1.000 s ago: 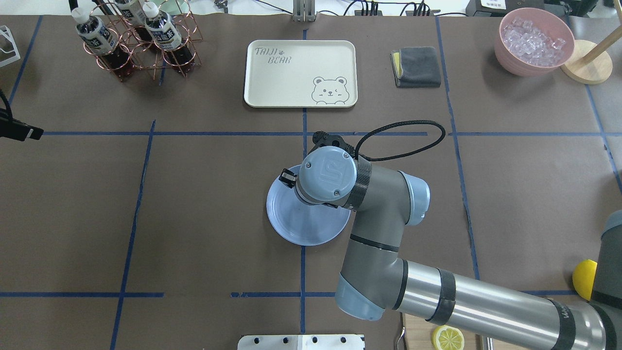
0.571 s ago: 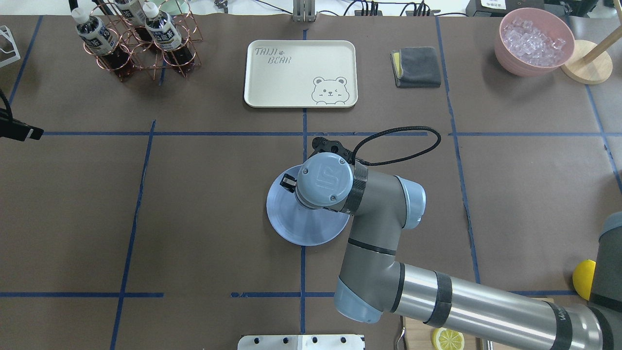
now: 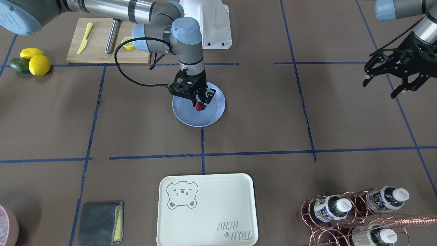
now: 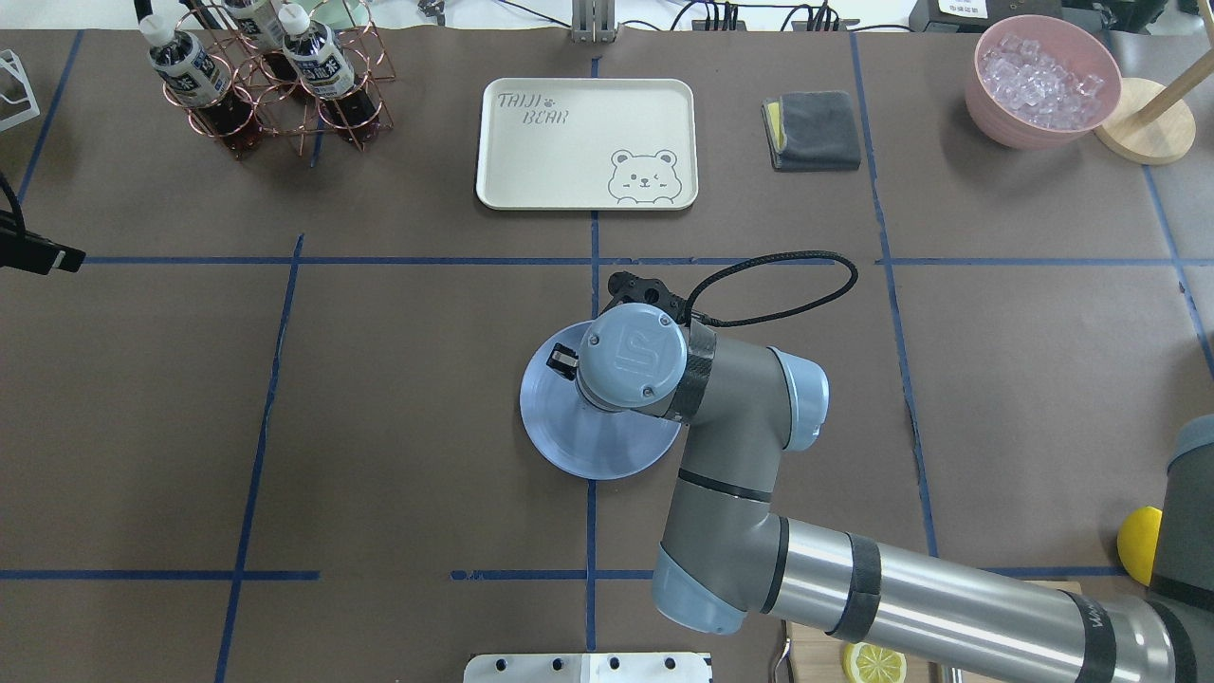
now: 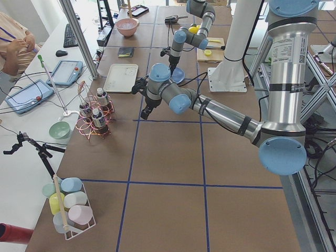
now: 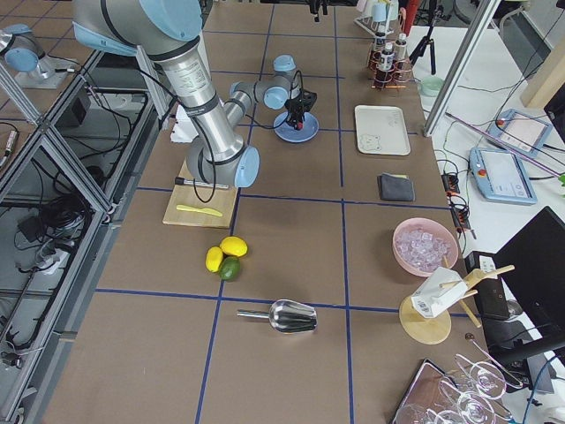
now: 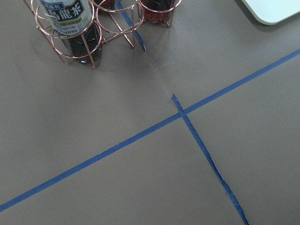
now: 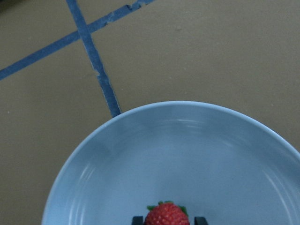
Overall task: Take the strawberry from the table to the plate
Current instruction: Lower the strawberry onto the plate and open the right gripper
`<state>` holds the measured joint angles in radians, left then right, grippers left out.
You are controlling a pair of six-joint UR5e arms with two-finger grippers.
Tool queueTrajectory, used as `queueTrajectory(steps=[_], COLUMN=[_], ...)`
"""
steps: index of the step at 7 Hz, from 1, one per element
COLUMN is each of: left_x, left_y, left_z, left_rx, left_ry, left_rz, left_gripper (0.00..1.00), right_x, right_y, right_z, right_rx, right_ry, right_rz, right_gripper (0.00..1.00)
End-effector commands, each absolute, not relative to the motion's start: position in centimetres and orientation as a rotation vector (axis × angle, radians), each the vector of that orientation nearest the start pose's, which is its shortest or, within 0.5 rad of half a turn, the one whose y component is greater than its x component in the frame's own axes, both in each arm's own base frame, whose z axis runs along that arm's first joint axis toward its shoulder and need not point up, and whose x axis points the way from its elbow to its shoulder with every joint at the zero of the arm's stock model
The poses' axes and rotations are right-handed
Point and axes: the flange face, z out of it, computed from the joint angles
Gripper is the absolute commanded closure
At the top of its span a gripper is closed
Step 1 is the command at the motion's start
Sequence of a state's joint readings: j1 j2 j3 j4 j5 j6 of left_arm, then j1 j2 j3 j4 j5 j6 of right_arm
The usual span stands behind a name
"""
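The small red strawberry sits between the fingertips of my right gripper, low over the pale blue plate in the middle of the brown table. In the right wrist view the strawberry is framed by both fingertips above the plate; I cannot tell whether it touches the plate. From overhead the right wrist hides berry and fingers, and only the plate shows. My left gripper hangs open and empty far off to the side.
A cream bear-print tray, a grey cloth and a copper bottle rack lie on the far side. The cutting board, lemons and avocado are near the robot. A pink ice bowl stands in a corner.
My right wrist has sunk slightly lower over the plate. The left arm has not moved.
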<state>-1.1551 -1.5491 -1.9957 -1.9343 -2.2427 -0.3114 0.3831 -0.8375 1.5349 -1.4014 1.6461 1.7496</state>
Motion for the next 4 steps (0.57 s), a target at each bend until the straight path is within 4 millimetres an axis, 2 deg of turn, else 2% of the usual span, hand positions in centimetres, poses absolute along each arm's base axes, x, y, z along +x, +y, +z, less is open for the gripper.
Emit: queueTrajectory(steps=[1,2,3,4], left_x=[12.74,12.74,12.75,12.75], left_y=[-46.52,-46.52,-46.55,-46.55], left_z=[42.11,42.11,42.18,42.18], left_rx=[0.462,0.462,0.461,0.461], left_ry=[0.861,0.861,0.86,0.86], left_rz=[0.353,0.353,0.352,0.352], left_gripper=[0.09,0.08,0.08,0.08], right_x=[-62.6,-62.6,-62.25,-61.9], right_y=[-38.7,-38.71,-38.68,-38.76], right_z=[21.58,21.5,21.01,20.86], right_rx=[0.019,0.019,0.02,0.022], right_ry=[-0.875,-0.875,-0.884,-0.888], right_rz=[0.49,0.49,0.491,0.49], right_gripper=[0.41,0.1,0.0,0.0])
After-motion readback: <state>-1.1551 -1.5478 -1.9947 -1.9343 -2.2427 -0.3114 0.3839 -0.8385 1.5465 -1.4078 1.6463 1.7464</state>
